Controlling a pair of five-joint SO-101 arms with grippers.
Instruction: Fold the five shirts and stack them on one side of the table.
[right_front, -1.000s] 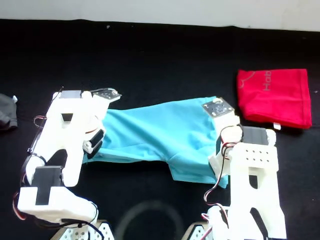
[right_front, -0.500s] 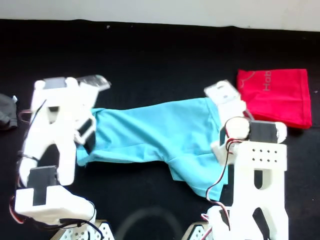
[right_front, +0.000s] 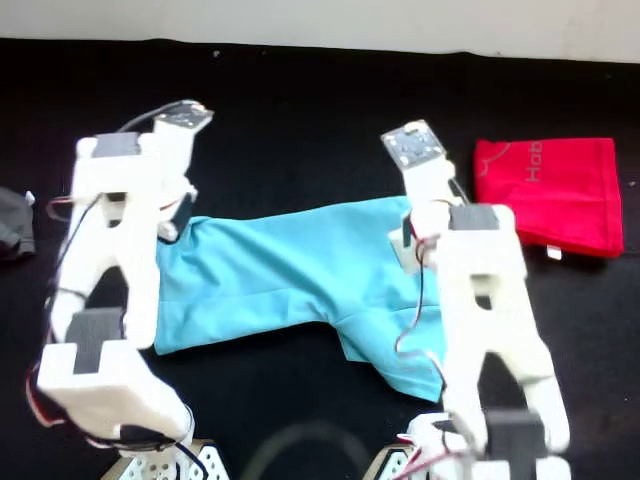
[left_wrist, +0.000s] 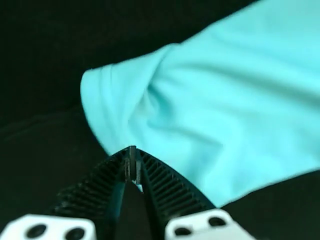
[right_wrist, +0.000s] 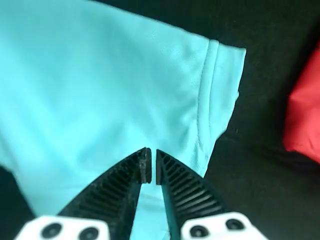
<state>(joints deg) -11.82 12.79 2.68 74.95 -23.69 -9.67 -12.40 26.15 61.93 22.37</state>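
**Turquoise shirt (right_front: 300, 270) lying loose on the black counter (right_front: 300, 110) — fold not yet made.**

High view: the shirt lay stretched between the two arms, well apart from the folded red shirt (right_front: 548, 195) on the right, which probably marked the stacking side. Left wrist view: the left claw (left_wrist: 131, 167) was closed, tips meeting above the shirt's rounded end, with creases running toward it, but pinching none of the cloth. Right wrist view: the right claw (right_wrist: 150, 167) appeared all but closed above the fabric beside a hemmed sleeve — holding nothing.
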